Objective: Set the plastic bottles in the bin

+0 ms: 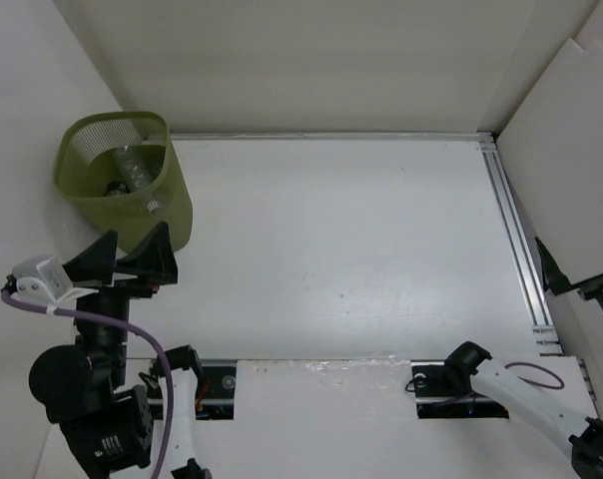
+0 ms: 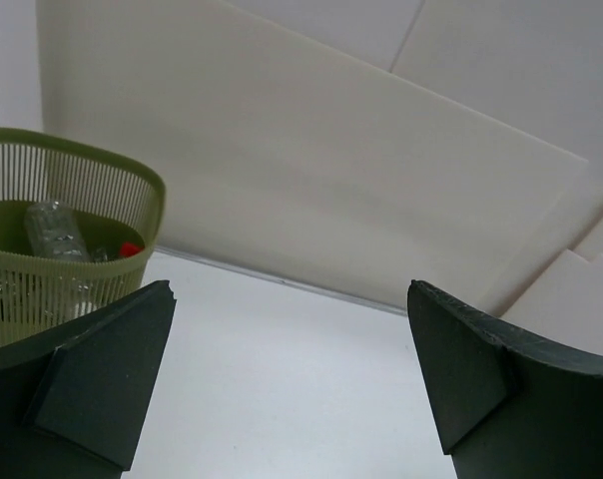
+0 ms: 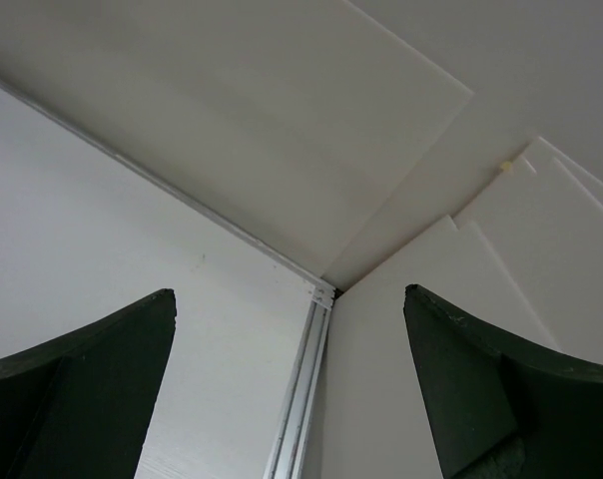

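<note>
**Q:** Which step was in hand?

**A:** Apparently the last. The plastic bottles (image 1: pixel 134 165) lay inside the bin (image 1: pixel 172 215), olive and mesh-sided, at the far-left corner of the table (image 1: pixel 341 249). The left wrist view showed a clear bottle (image 2: pixel 52 230) and a red cap (image 2: pixel 130 249) among them. No bottle showed on the table itself.

**Q:** And the pincers?

**A:** The left gripper (image 2: pixel 290 286) hovered just short of the bin, jaws spread wide and holding nothing. The right gripper (image 3: pixel 289 291), at the table's right edge, was likewise released and empty.

**Q:** What did the next move call for?

**A:** Probably only a check for bottles out of view, then withdrawing both arms.
</note>
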You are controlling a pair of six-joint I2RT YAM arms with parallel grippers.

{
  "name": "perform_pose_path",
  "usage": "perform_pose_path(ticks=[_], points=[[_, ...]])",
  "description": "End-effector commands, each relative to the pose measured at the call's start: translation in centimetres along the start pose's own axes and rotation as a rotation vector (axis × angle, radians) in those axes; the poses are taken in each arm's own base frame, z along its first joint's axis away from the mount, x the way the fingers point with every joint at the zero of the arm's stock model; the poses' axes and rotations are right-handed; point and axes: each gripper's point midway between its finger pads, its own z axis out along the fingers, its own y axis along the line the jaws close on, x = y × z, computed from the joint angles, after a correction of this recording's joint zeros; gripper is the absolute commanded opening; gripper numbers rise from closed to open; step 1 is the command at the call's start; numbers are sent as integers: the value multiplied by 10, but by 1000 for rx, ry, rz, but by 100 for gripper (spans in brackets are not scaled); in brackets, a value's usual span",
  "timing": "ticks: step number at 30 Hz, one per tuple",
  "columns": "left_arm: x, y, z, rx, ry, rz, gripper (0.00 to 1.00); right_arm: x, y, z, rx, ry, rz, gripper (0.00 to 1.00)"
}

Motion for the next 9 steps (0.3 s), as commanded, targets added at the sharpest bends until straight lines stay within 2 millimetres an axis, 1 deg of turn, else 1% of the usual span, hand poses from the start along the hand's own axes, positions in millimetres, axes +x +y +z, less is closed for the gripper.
perform_pose_path(ticks=[1, 3, 4, 6, 7, 9], points=[[12, 3, -8, -7, 61, 0, 100, 16, -8, -20, 35, 63, 18, 99], [15, 3, -9, -2, 75, -6, 100, 19, -8, -21, 39, 76, 26, 99], [19, 4, -10, 5, 84, 3, 100, 19, -10, -25, 46, 66, 31, 99], [23, 5, -9, 11, 98, -3, 100, 25, -6, -21, 41, 90, 31, 99], [23, 6, -9, 11, 98, 6, 100, 25, -7, -24, 46, 83, 34, 99], [27, 6, -8, 16, 110, 2, 100, 26, -6, -22, 45, 84, 34, 99]])
